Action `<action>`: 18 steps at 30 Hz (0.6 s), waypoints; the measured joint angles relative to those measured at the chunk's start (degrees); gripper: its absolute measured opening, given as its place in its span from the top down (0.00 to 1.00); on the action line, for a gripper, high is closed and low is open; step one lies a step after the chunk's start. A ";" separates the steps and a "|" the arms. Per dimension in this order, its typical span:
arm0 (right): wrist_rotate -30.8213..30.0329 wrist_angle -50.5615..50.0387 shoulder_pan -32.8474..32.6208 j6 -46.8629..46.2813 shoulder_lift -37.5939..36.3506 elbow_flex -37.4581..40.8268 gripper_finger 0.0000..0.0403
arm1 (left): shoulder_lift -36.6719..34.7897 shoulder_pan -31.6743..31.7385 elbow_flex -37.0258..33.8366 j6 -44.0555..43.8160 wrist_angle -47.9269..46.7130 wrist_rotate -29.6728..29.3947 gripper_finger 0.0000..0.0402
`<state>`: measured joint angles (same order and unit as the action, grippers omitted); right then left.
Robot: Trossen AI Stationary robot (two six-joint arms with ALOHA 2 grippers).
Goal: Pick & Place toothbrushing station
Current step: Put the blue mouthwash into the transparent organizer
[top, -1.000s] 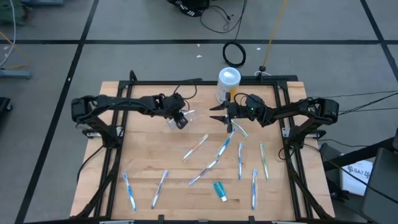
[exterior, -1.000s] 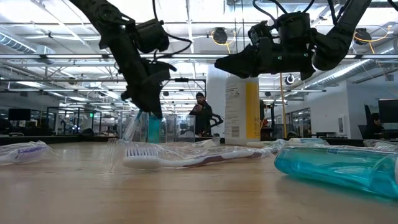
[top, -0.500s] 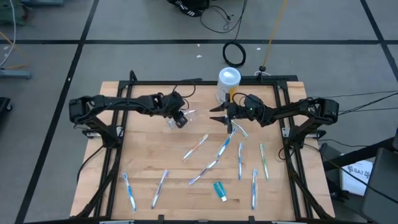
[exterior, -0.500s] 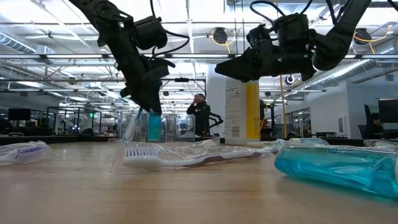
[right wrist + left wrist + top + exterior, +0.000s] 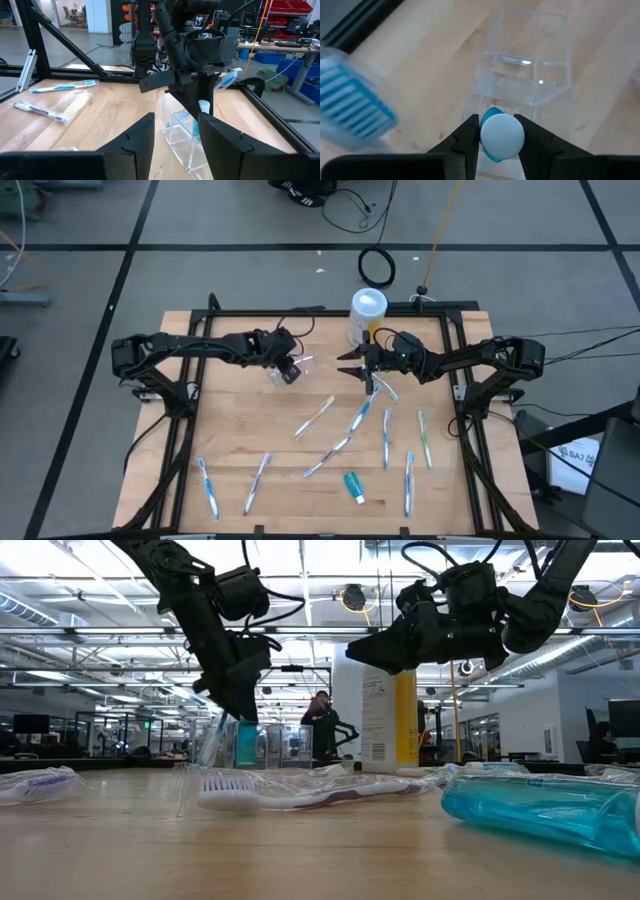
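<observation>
The clear plastic cup (image 5: pixel 303 366) stands on the table left of centre, also seen in the right wrist view (image 5: pixel 181 134). My left gripper (image 5: pixel 289 373) hangs right over it, shut on a teal toothpaste tube (image 5: pixel 246 744) with a white cap. A blue toothbrush head (image 5: pixel 230 78) shows close beside that gripper. My right gripper (image 5: pixel 350 370) floats level and open to the cup's right, facing it, with nothing between its fingers (image 5: pixel 145 135). Several toothbrushes (image 5: pixel 360 418) and another teal tube (image 5: pixel 353 485) lie flat on the table. My left gripper pinches the toothpaste tube at its cap end (image 5: pixel 501 136) between its two fingers, one on either side. The fingers slant down from the table's left. The tube hangs below them, cap up, and its teal body (image 5: pixel 195 126) reaches down into the clear cup.
A tall yellow canister with a white lid (image 5: pixel 367 314) stands at the far edge, just behind my right gripper. Black frame rails (image 5: pixel 468 430) run along the table's sides. Beyond the table a person (image 5: pixel 322 730) stands in the room.
</observation>
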<state>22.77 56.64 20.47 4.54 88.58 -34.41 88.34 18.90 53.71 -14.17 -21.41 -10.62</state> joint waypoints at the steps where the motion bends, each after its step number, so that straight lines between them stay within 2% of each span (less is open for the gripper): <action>1: -0.01 0.00 0.00 0.00 0.01 0.00 0.64 | 0.00 0.00 0.00 0.14 0.09 0.72 0.72; 18: -0.01 0.04 0.00 0.66 0.02 0.00 0.64 | 0.00 1.70 0.00 -0.97 0.11 1.65 0.71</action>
<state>22.76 56.69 20.47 5.19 88.60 -34.41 88.33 20.60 53.71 -15.14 -21.30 -8.97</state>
